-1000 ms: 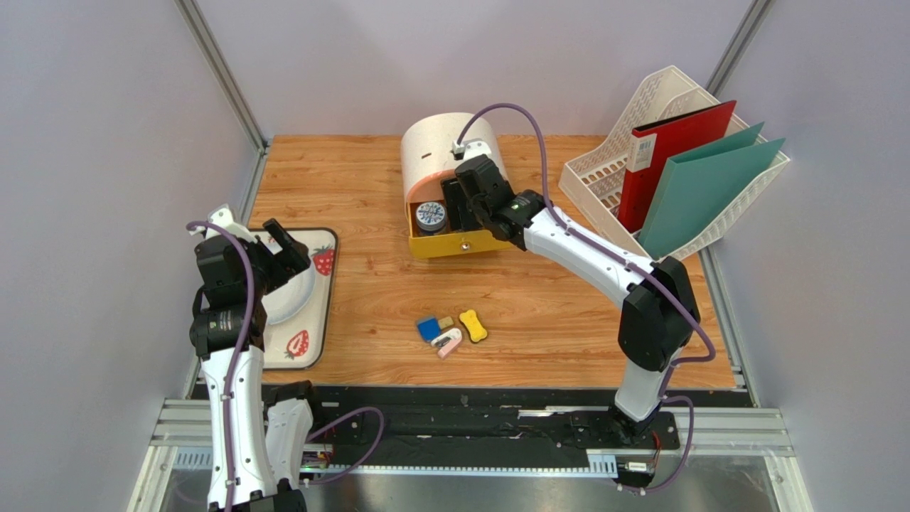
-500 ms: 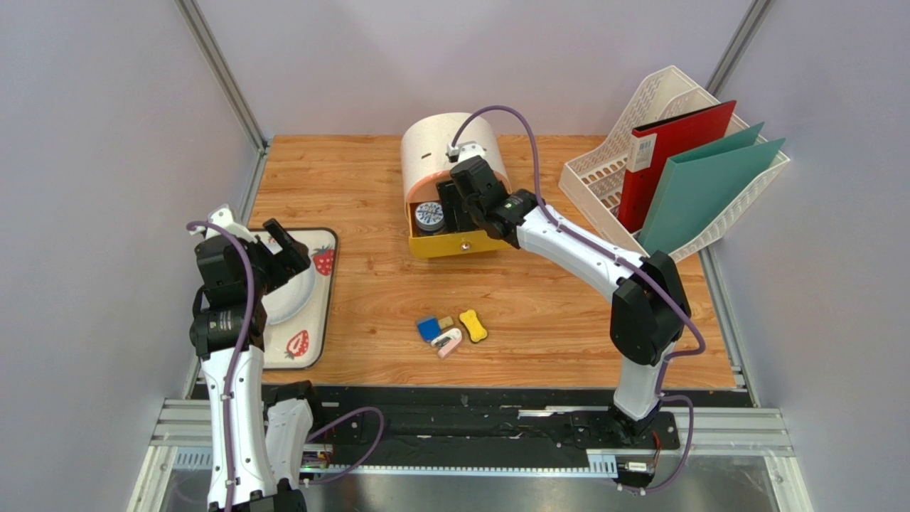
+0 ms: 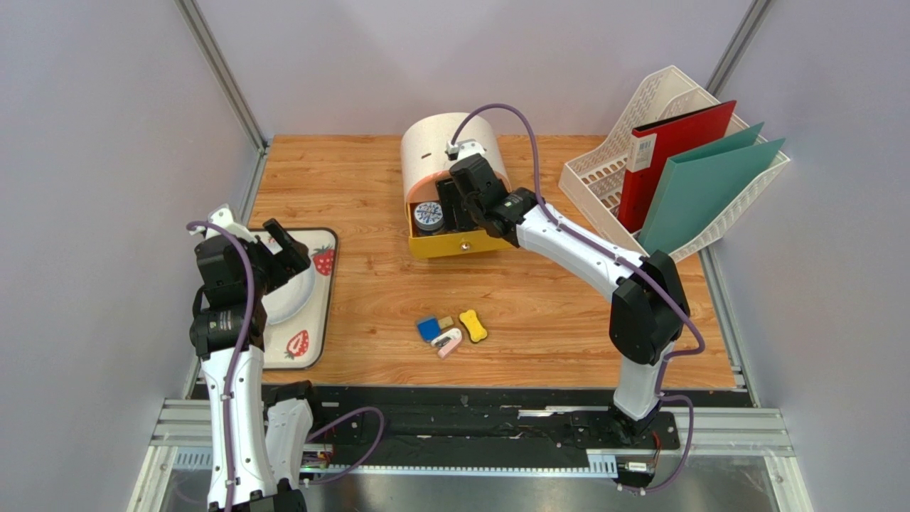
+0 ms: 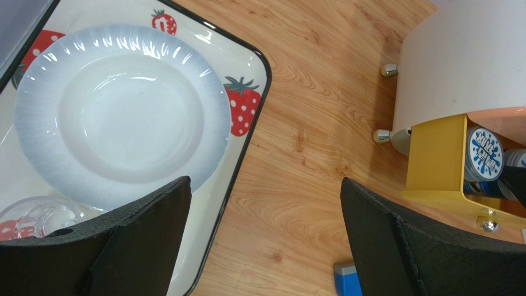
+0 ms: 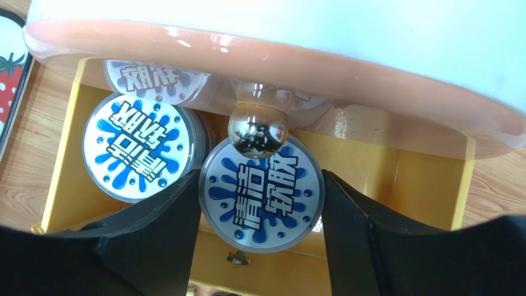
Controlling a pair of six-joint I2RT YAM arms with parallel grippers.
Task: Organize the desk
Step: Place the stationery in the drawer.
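The rear tin (image 5: 154, 77) is half hidden under the box lid (image 5: 370, 55), the glass (image 4: 34, 216) is cut off by the left end effector (image 4: 265, 188), and the pieces (image 3: 451, 331) on the desk (image 3: 352, 181) are in plain view.

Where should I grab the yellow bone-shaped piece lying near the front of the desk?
Pinch the yellow piece across its narrow waist, coming straight down: it lies flat on the desk, so only its edges offer a hold. Its right side is free; the pink piece sits close on its left, so I would enter carefully there.
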